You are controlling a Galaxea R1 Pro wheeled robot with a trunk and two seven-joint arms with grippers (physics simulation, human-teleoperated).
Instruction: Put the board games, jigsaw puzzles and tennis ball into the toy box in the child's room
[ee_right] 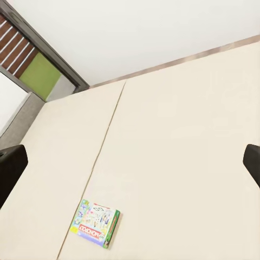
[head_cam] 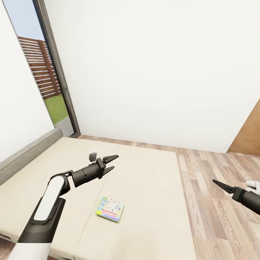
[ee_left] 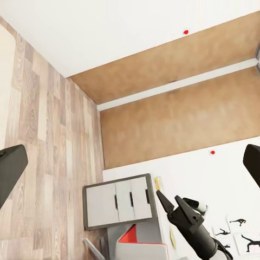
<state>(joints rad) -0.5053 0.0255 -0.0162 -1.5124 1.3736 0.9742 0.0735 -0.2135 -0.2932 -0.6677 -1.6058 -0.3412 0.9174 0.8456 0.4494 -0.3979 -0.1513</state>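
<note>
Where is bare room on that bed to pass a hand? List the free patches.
Around the Monopoly box the bed lies bare: between the box and the wood-floor edge, and from the box toward the window-side headboard. The open left gripper hangs above the mattress, farther from the camera than the box. Nowhere looks crowded.

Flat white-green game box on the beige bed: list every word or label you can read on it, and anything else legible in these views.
"MONOPOLY" - on the red band across the lid of the flat white-green game box, lying on the beige mattress; it shows in the right wrist view.
Smaller print and pictures on that lid: too small to read.
Black silhouette prints on the white wall, left wrist view: pictures, no legible words.
</note>
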